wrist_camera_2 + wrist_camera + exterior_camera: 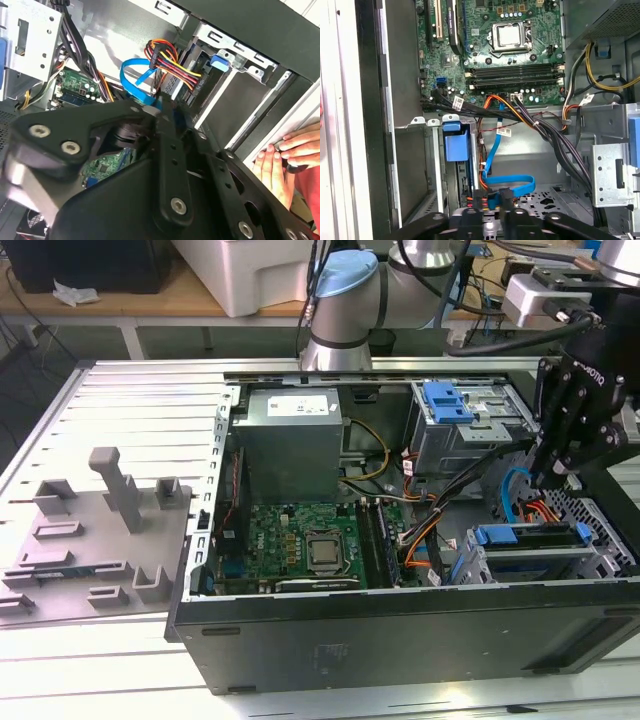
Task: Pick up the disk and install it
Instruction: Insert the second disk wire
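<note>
**Cable snag is the main hazard at the drive cage**

The hand [553, 478] hangs inside the open computer case [400, 625], at the corner on the exterior view's right. It is just above the drive cage [545, 570]. It is partly closed.

The disk [530, 536] appears to lie in that cage. Its blue plastic carrier edge shows along the top and it sits just below the hand. I cannot tell whether it is fully seated.

The likeliest trouble is the wiring. A flat blue data cable [492, 155] loops right under the hand, and a bundle of red, orange and yellow power wires [167, 57] runs beside it. Both are limp and springy, so a moving linkage could hook them and tug a connector loose. They could also get pinched between the carrier and the sheet-metal cage. The cage walls are thin, stamped and hard-edged, so a tilted carrier would likely jam rather than slide.

A person's fingers [300, 142] rest on the table's edge, away from the hand, so the pinch risk is small.

Deeper in the case are the green motherboard [300, 540], bristling with small parts, and the matte grey power supply [290, 445]. The case stands on a ribbed aluminium tabletop [130, 400].
</note>
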Controlling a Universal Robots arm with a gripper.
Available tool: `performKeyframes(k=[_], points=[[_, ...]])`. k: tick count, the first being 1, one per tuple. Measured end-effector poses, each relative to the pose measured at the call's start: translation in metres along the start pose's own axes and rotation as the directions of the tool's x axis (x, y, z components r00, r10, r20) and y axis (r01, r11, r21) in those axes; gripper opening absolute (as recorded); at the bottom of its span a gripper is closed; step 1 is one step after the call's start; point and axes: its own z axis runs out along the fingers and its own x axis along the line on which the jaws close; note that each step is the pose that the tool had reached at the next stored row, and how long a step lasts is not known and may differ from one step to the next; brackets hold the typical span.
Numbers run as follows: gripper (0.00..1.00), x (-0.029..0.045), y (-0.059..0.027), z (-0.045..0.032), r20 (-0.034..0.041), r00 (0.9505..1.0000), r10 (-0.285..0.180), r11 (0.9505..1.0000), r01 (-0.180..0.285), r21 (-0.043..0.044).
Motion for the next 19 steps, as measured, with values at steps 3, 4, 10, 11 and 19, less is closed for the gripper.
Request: performKeyframes(k=[3, 4, 10, 11, 19], points=[[0.19, -0.0001, 0.0, 0.0008, 0.0, 1.0, 0.0, 1.0, 0.0, 0.0], [0.19, -0.0001, 0.0, 0.0011, 0.0001, 1.0, 0.0, 1.0, 0.0, 0.0], [0.19, -0.0002, 0.0, 0.0021, -0.0002, 1.0, 0.0, 1.0, 0.0, -0.0015], [0.19, -0.0002, 0.0, 0.0022, -0.0002, 1.0, 0.0, 1.0, 0.0, -0.0016], [0.19, -0.0002, 0.0, 0.0025, -0.0002, 1.0, 0.0, 1.0, 0.0, -0.0019]])
